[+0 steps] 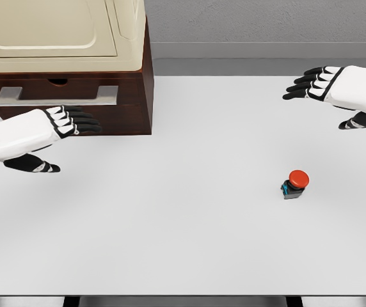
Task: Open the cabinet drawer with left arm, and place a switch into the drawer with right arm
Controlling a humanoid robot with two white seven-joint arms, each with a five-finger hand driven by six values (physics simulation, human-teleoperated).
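The switch [294,184] is a small push-button unit with a round red cap on top, a dark grey body below and a bit of blue showing on its left side; it stands upright on the white table [183,243] at about 4 o'clock from the table's middle, well apart from both hands. At 10 o'clock sits the cabinet [141,96], dark brown wood with a cream-coloured top section, and its drawer [61,102] is closed, so nothing of the inside shows; a pale grey bar handle [56,95] runs across the drawer front. The left hand [71,121] hovers at 9 o'clock, just in front of the drawer's lower edge and below the handle, fingers extended and held apart from the thumb, gripping nothing. The right hand [320,82] hangs at 2 o'clock over the table's far right, fingers stretched out flat toward the left, thumb dropped beneath, holding nothing, with the switch at 6 o'clock from it.
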